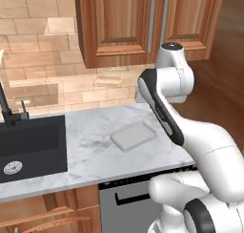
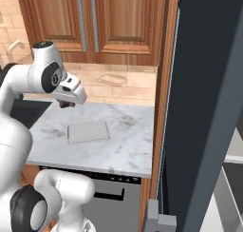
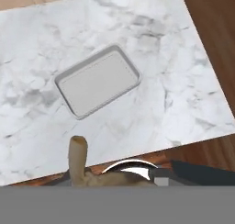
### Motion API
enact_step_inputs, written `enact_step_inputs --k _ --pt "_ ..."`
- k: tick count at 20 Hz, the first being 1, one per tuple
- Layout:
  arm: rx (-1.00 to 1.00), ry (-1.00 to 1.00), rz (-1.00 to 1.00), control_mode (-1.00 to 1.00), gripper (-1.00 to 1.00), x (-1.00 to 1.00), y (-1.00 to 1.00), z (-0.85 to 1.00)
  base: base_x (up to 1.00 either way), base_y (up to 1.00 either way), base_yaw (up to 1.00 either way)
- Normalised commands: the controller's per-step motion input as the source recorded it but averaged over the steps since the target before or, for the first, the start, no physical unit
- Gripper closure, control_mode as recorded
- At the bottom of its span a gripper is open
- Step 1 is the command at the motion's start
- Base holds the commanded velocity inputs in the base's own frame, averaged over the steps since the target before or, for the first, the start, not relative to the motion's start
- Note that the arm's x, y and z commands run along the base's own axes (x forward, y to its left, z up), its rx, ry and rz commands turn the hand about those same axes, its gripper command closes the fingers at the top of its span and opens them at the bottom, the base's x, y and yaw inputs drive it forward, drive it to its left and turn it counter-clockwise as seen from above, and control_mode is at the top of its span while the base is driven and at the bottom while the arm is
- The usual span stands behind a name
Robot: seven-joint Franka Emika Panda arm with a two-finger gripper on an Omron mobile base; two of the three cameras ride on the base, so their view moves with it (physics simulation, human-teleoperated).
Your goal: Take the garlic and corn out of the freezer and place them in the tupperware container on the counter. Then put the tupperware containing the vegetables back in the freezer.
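two base views flank the arm, sharing the counter [image 1: 90,141], hand view looks straight down, nearer

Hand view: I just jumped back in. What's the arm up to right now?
The gripper hangs over the counter and appears to hold the garlic, which sits right at the fingertips. The tupperware container lies empty on the marble just ahead, so nothing is in it yet. The freezer stands open to the right.
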Motion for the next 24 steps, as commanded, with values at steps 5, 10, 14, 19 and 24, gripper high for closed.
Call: enact_step_inputs --k 5,10,14,19,24 --pt "0.00 0.25 0.00 -1.00 1.00 0.80 0.36 -0.82 0.00 0.00 0.00" --pt "0.00 0.17 0.00 -1.00 1.00 0.69 0.25 -0.81 0.00 0.00 0.00" --pt "0.00 0.02 0.00 -1.00 1.00 0.57 0.04 -0.63 0.00 0.00 0.00" --pt "0.00 0.01 0.00 -1.00 1.00 0.51 0.00 -0.52 0.00 0.00 0.00" --pt "0.00 0.00 0.00 -1.00 1.00 0.35 0.00 -0.53 0.00 0.00 0.00"
